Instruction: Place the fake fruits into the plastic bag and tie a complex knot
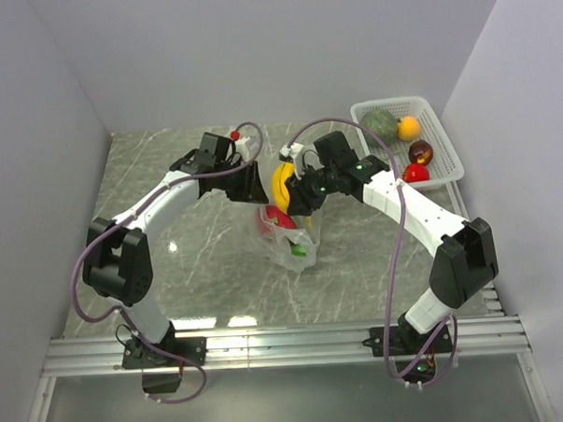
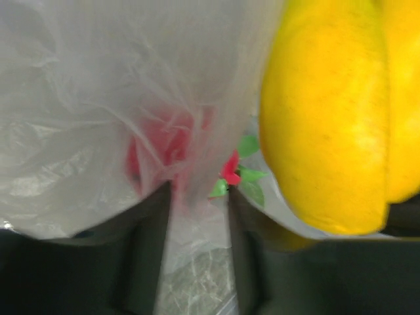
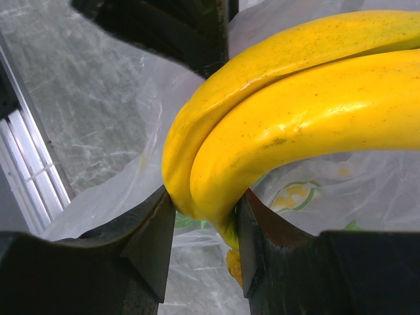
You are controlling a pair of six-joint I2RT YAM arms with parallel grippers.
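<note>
The right gripper has its jaws clamped on the glossy yellow plastic banana bunch just above the thin transparent plastic bag. The left gripper has its jaws apart around the bag's film. Unheld, the mouth may collapse and block the banana.

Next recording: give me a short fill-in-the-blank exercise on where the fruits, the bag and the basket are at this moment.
1. The glossy yellow plastic banana is held between the fingers of the ____ arm.
2. The white lattice basket holds ____ plastic fruits.
3. Inside the thin transparent plastic bag lies a ____ fruit.
Missing words: right; four; red.
</note>
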